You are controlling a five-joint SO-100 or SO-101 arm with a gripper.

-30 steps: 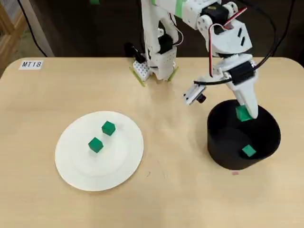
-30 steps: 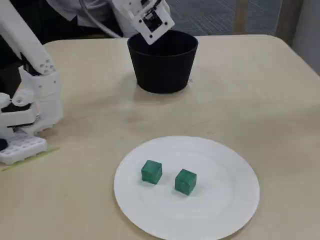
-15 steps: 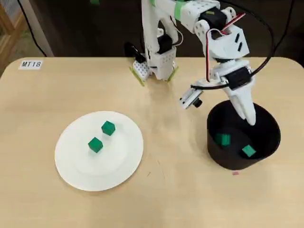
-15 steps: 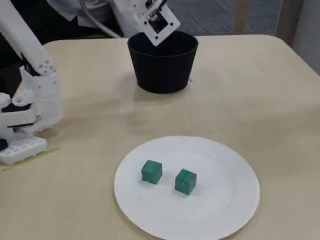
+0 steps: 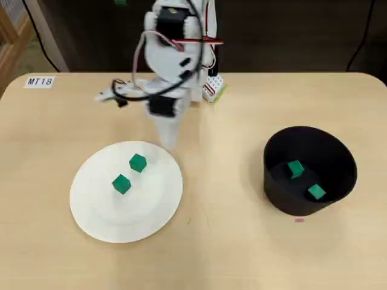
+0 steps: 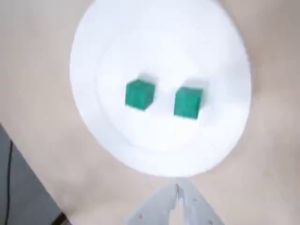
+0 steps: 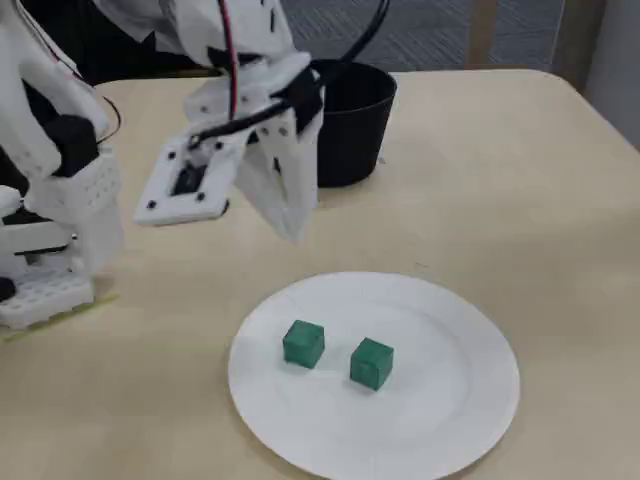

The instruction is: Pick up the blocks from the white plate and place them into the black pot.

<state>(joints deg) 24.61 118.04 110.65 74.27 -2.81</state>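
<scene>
The gripper (image 7: 295, 232), closed and empty, should be opened wide, lowered over the nearer cube (image 5: 138, 162) on the plate (image 5: 97, 223), then squeezed squarely

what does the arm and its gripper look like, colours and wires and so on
The arm is built of glossy white plastic segments with black motor blocks at the joints. Thin red and black cables loop over it, and a small flat white module with black parts juts out sideways near the wrist. The gripper has white fingers tapering to a narrow tip.
</scene>
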